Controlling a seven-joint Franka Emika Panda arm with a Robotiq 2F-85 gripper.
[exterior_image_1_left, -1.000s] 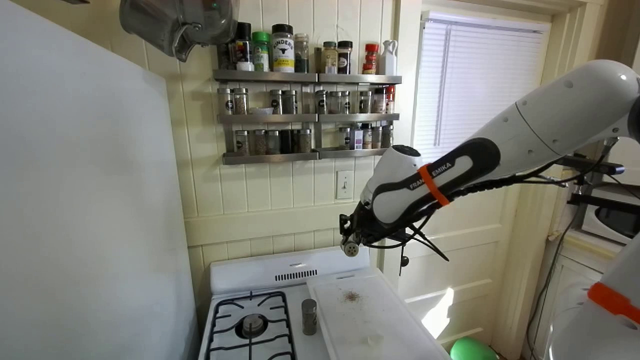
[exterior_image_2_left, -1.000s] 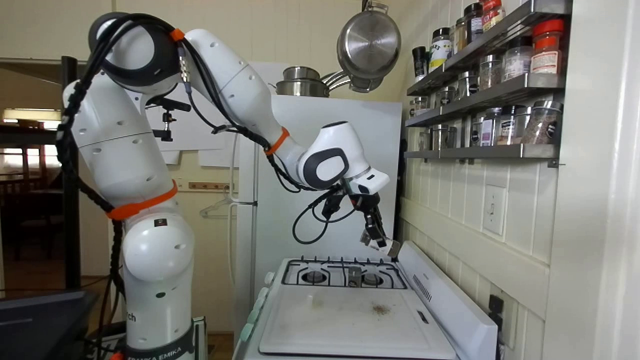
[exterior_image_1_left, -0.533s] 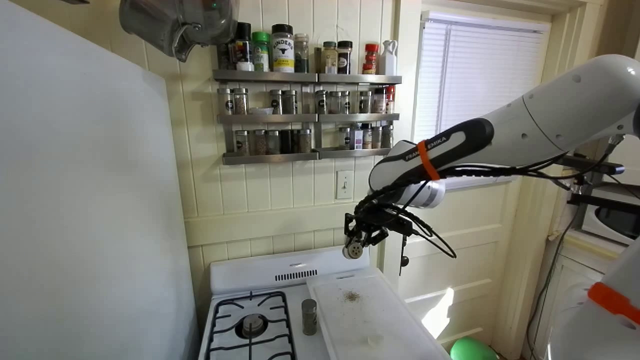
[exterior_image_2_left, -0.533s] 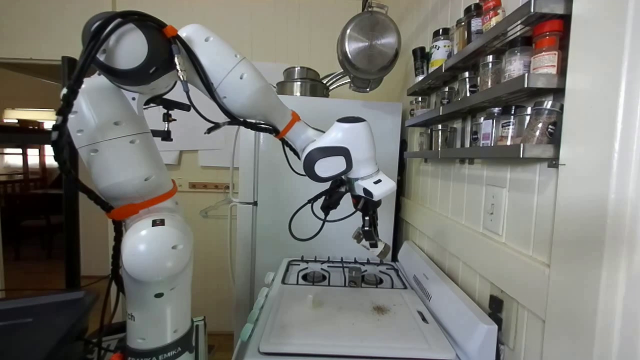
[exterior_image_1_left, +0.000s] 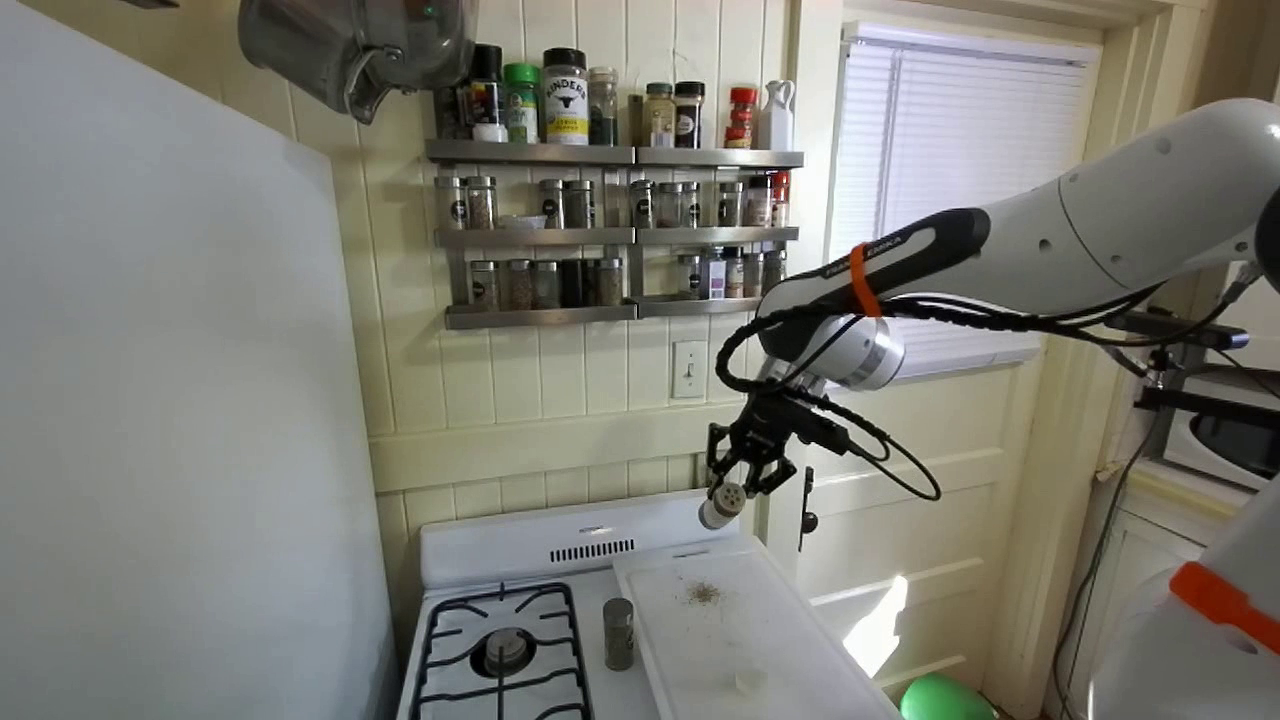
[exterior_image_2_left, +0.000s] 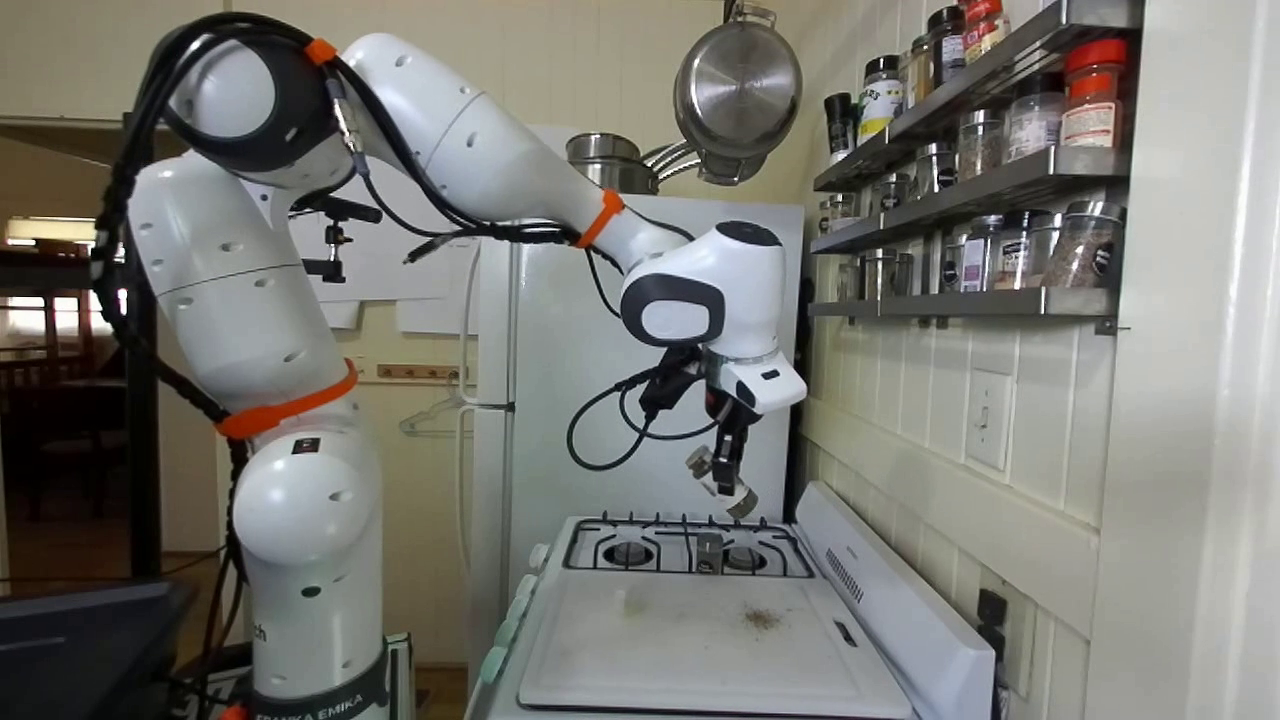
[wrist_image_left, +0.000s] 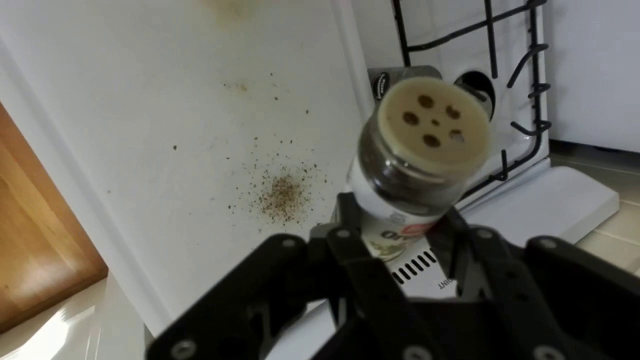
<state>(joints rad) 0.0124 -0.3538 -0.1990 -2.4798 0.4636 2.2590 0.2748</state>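
Gripper clamped on tilted jar; open air down to stove; shaker between cover edge and grate; specks inside edge

Two jars at one stove, one pincer (mine)
I'm also seeing one speck pile, two burners, three shelf tiers lol
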